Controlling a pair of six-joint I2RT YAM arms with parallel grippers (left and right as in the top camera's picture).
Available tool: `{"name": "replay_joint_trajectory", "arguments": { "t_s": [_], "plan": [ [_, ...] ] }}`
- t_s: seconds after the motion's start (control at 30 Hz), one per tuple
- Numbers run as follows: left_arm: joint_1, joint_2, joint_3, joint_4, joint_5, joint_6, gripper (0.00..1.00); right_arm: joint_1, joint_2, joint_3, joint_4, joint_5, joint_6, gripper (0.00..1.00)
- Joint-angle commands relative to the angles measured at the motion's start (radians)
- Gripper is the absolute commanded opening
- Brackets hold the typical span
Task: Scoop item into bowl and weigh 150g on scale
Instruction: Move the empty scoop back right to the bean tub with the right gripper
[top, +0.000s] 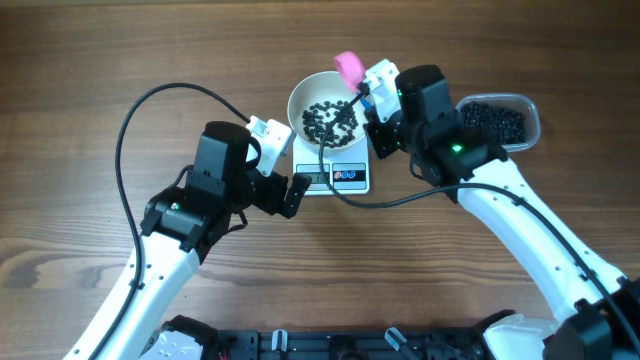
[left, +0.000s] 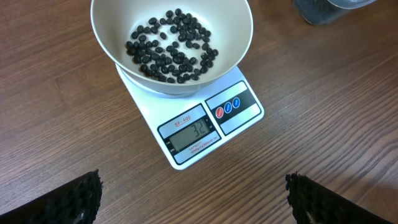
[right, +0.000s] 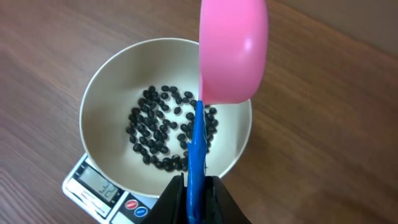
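Two grippers are in service, one per arm.

1. Right gripper (right: 194, 190): my fingers are pressed together on the blue handle of one scoop (right: 233, 53). The handle runs up between the fingers. The pink head of the scoop hangs above the bowl (left: 241, 46), at the rim on the side away from the display. I cannot tell whether the head holds anything.

2. Left gripper (left: 193, 186): my fingers stand wide apart and grip nothing. They hover over the table (top: 100, 60), just in front of the scale (left: 146, 102) on its display side.

One white bowl sits on one white scale, centred on the platform and overhanging it on the sides. The scale rests flat on the wooden table.

The beans (left: 171, 46) form two groups. The first is a loose layer of several dozen across the bowl floor, too many to count exactly. The second fills one clear tub (top: 530, 110), which stands on the table beside my right arm and apart from the scale.

One display (left: 189, 132) on the front of the scale reads 32. One round red and two round blue buttons (left: 227, 107) sit beside it.
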Motion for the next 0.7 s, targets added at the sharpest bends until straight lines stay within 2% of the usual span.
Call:
{"name": "replay_joint_trajectory", "arguments": {
  "t_s": [0.0,0.17,0.3,0.5,0.67],
  "plan": [
    [-0.003,0.008,-0.005,-0.001,0.009,0.014,1.0,-0.098,-0.099,0.023,-0.02,0.046,0.08,0.04],
    [-0.003,0.008,-0.005,0.0,0.008,0.014,1.0,-0.316,-0.169,0.022,-0.099,0.04,0.077,0.04],
    [-0.003,0.008,-0.005,0.0,0.009,0.014,1.0,-0.475,-0.169,0.022,-0.205,0.043,-0.013,0.04],
    [-0.003,0.008,-0.005,-0.001,0.009,0.014,1.0,-0.609,-0.149,0.021,-0.268,0.042,-0.048,0.04],
    [-0.003,0.008,-0.005,-0.001,0.009,0.014,1.0,-0.634,-0.131,0.013,-0.301,0.042,-0.051,0.04]
  ]
}}
